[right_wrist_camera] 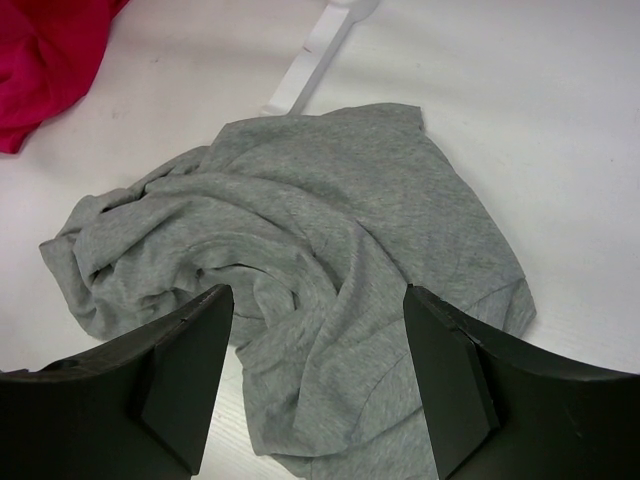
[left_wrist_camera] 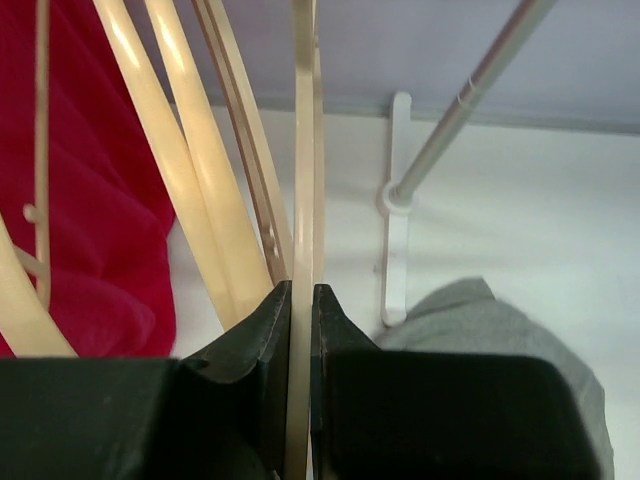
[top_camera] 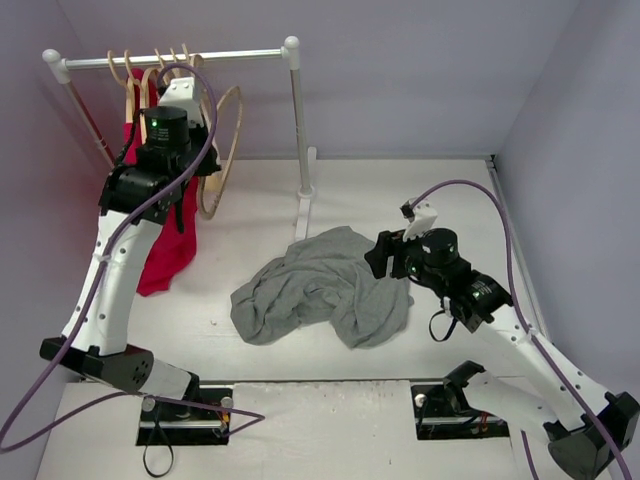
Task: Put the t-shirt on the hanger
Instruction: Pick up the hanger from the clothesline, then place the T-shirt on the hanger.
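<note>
The grey t-shirt (top_camera: 320, 285) lies crumpled on the table's middle; it also shows in the right wrist view (right_wrist_camera: 330, 220) and at the left wrist view's lower right (left_wrist_camera: 500, 320). My left gripper (top_camera: 212, 165) is raised at the clothes rack and shut on the thin arm of a pale wooden hanger (top_camera: 236, 120). In the left wrist view the hanger (left_wrist_camera: 303, 180) runs edge-on between the closed jaws of that gripper (left_wrist_camera: 301, 295). My right gripper (top_camera: 385, 255) hovers open and empty over the shirt's right side, its jaws wide apart (right_wrist_camera: 315, 300).
The rack's rail (top_camera: 180, 58) carries several more wooden hangers (left_wrist_camera: 190, 170) and a bright red garment (top_camera: 165, 250). The rack's white post and foot (top_camera: 303, 190) stand just behind the t-shirt. Walls close in the table at left, back and right.
</note>
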Action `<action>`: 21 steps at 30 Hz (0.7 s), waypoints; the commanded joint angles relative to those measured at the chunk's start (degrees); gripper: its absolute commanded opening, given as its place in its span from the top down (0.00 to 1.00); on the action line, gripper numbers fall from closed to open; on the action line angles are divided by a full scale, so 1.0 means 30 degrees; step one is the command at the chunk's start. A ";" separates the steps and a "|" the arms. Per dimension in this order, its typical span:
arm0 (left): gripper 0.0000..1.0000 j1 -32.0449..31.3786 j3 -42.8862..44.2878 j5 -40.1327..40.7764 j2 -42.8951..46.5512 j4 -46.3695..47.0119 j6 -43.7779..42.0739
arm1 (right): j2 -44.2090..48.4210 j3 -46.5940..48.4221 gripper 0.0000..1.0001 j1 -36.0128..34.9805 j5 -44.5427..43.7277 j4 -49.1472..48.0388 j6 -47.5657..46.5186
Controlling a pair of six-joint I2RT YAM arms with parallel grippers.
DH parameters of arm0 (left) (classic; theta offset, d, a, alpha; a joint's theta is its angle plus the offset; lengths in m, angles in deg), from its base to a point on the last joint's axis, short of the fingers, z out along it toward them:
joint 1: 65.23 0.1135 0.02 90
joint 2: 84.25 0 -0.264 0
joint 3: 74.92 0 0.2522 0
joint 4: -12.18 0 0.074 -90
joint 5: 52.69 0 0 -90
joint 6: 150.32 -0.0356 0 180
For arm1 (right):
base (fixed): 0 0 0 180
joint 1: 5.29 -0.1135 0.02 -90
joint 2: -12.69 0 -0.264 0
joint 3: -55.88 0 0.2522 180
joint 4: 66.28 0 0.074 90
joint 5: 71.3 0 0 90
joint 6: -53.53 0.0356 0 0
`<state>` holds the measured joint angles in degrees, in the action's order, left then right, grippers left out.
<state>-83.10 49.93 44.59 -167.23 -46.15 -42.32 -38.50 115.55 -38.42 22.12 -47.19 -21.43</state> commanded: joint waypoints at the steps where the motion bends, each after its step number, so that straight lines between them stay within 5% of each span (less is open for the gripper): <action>1: 1.00 0.0052 -0.1934 -0.2223 0.2979 0.1059 -0.0628 | -0.0708 -0.0160 0.34 -0.0062 -0.0013 -0.1221 0.0364; 9: 1.00 -0.0214 -0.9387 -0.7585 0.8982 0.1059 -0.4334 | -0.3724 -0.1634 0.38 -0.0139 -0.0360 -0.1538 0.2803; 14: 1.00 -0.0293 -1.3384 -1.2248 1.0965 0.1282 -0.4912 | -0.6131 -0.3012 0.50 -0.0170 -0.0481 -0.2788 0.5491; 21: 1.00 -0.0401 -1.5437 -1.3298 1.2192 0.1322 -0.5560 | -1.0146 -0.2329 0.54 0.0325 -0.2009 -0.3485 0.5996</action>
<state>-84.04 4.18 9.59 -131.02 -46.35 -56.64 -63.90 105.09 -38.48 20.65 -52.89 -5.63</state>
